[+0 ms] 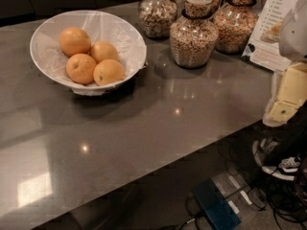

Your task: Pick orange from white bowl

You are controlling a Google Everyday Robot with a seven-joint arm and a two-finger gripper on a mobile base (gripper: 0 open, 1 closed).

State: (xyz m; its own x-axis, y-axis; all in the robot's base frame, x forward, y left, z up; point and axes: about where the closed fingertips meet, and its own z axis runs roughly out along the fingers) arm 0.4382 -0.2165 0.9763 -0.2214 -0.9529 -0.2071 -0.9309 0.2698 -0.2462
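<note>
The gripper (287, 98) hangs at the far right edge of the scene, a pale cream-yellow block over the near edge of the counter (168, 121). I cannot tell from here whether it is spread or closed. It holds nothing that I can see and stands well apart from the fruit. A rounded white part of the robot (295, 28) sits above it.

The orange (108, 72) lies in the white bowl (130, 41) at the far left of the counter, on the near right side of the pile. Its peel is yellowish and dimpled, with a small dark dot facing left. It touches two of the other three oranges (80, 68) packed beside and behind it. The bowl is wide and shallow, lined with crinkled white paper.

Three glass jars (194, 32) of cereal stand along the far edge, right of the bowl. A printed card (273, 30) leans at the far right. The counter is a glossy grey-brown slab that mirrors spots of ceiling light. Beyond its near edge the floor shows dark cables (283, 200), a blue box (216, 210) and a black-and-white shoe (283, 169).
</note>
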